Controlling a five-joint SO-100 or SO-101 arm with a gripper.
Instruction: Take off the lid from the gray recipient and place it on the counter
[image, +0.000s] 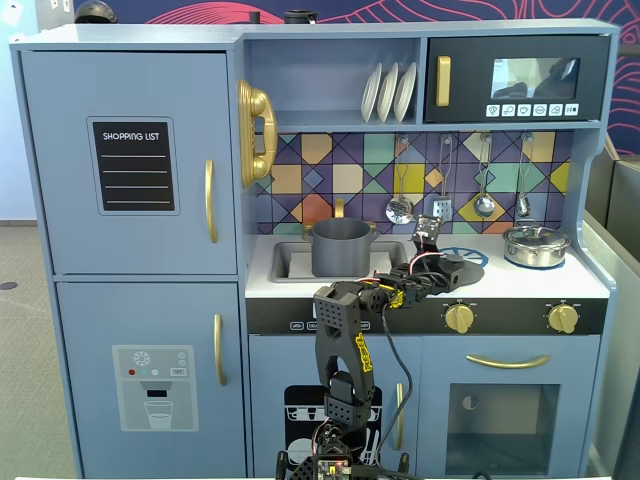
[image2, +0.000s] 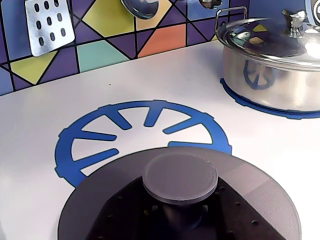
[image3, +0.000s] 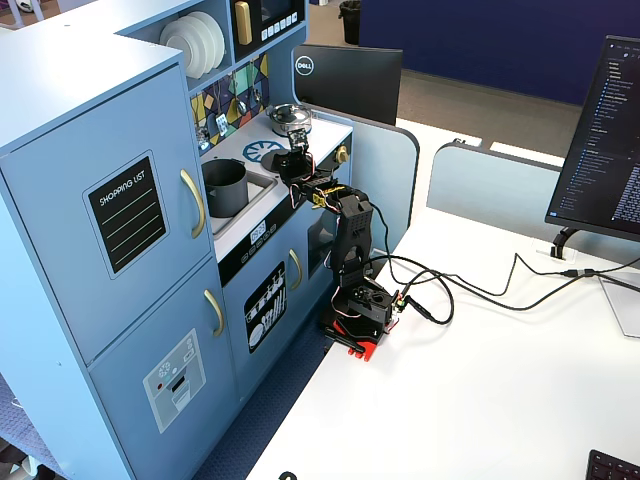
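Note:
The dark-gray lid (image2: 250, 190) fills the bottom of the wrist view, its round knob (image2: 180, 176) facing the camera. My gripper (image2: 182, 212) is shut on the knob's stem, with black fingers on either side. The lid partly covers the blue burner mark (image2: 145, 125) on the white counter (image2: 40, 125); I cannot tell whether it touches the counter. In a fixed view the gripper (image: 440, 262) is low over the counter, right of the gray pot (image: 341, 247). The pot stands uncovered in the sink, and it also shows in a fixed view (image3: 225, 185).
A shiny steel pot with its lid (image2: 272, 60) stands on the right burner mark, close to the right of the gray lid. Utensils (image: 400, 205) hang on the tiled back wall. The sink (image: 285, 262) lies to the left. A monitor (image3: 605, 150) stands on the desk.

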